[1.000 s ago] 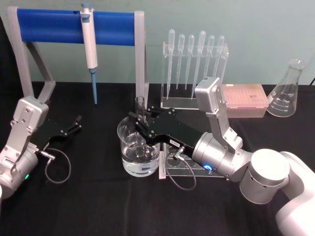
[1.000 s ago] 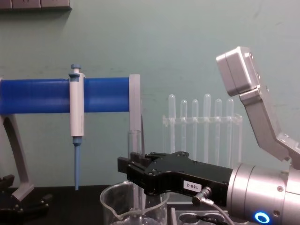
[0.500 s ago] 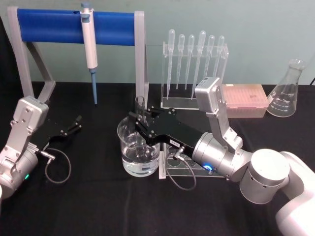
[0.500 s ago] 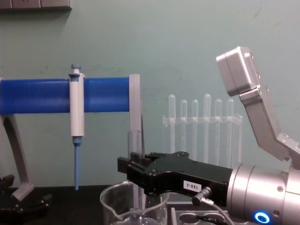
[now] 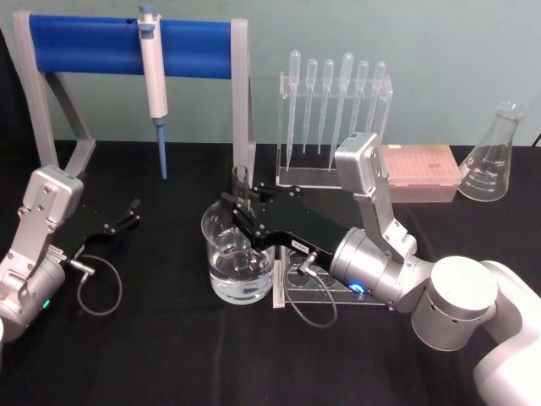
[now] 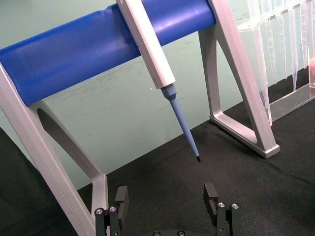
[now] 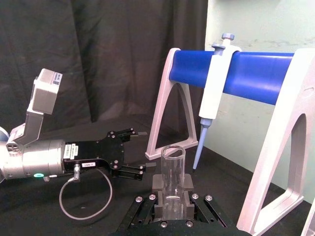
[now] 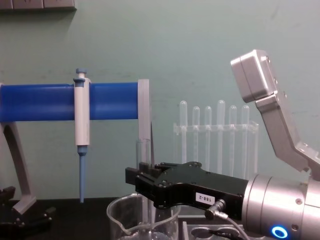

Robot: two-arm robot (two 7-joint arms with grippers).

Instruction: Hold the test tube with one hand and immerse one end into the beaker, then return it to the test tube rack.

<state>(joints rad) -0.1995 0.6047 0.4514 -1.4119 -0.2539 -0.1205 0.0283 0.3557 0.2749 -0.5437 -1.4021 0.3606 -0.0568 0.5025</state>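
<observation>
Currently the tube (image 5: 241,179) stands upright: long axis vertical, open rim up, round end down inside the beaker (image 5: 208,230). We cannot tell how deep the tip sits in the liquid (image 5: 241,275). Against the frame half a second ago we note no shift in tube, beaker or arm. We log the right claw (image 5: 238,211) clamped on the tube's upper part, above the beaker. The left claw (image 5: 127,216) rests low over the table (image 5: 169,338) at far left, fingers spread, holding nothing.
</observation>
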